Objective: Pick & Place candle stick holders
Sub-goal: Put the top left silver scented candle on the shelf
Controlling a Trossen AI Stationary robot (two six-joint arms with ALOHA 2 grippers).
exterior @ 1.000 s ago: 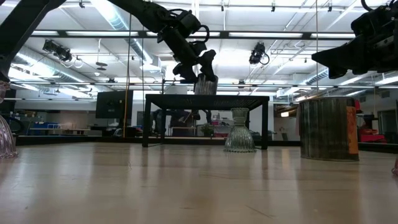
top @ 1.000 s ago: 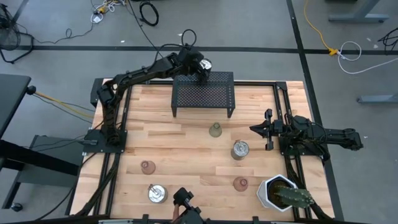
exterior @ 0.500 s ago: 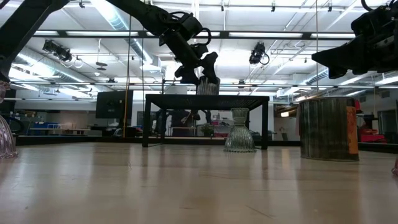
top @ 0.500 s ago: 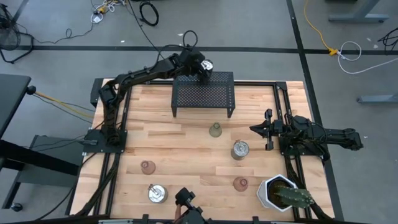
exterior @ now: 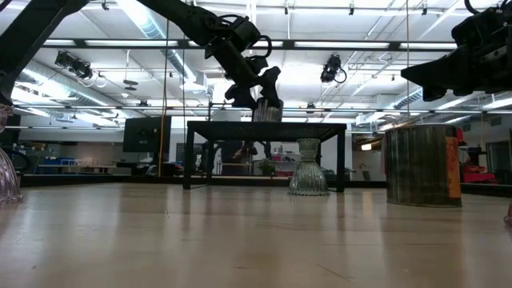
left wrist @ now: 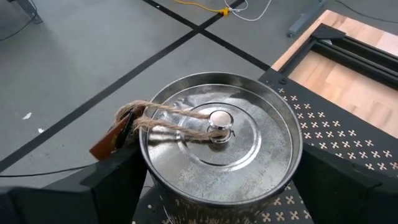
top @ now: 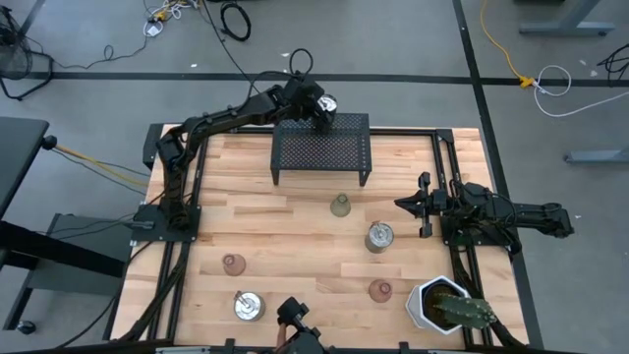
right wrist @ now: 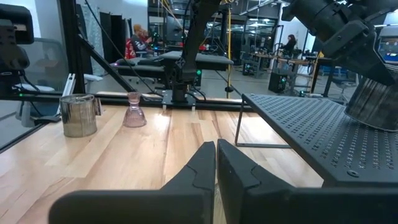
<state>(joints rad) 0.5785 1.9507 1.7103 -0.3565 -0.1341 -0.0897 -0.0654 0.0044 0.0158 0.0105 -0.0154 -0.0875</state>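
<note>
shiny metal tin (left wrist: 221, 146) (twine-tied lid), perforated matt rack (top: 321, 146), wood table (top: 265, 226).

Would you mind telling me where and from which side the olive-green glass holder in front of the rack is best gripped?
Grip the olive-green holder from straight above, fingers closing on its narrow upper cup. It stands upright and flares to a wide skirt at the base, so the top is the slimmest part. It stands apart from its neighbours.

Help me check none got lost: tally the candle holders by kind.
Silvery metal cans: 3 — on the table, and in the left gripper at the rack.
Pink glass cups: 2.
Olive-green glass cup: 1.
Total: 6
</note>
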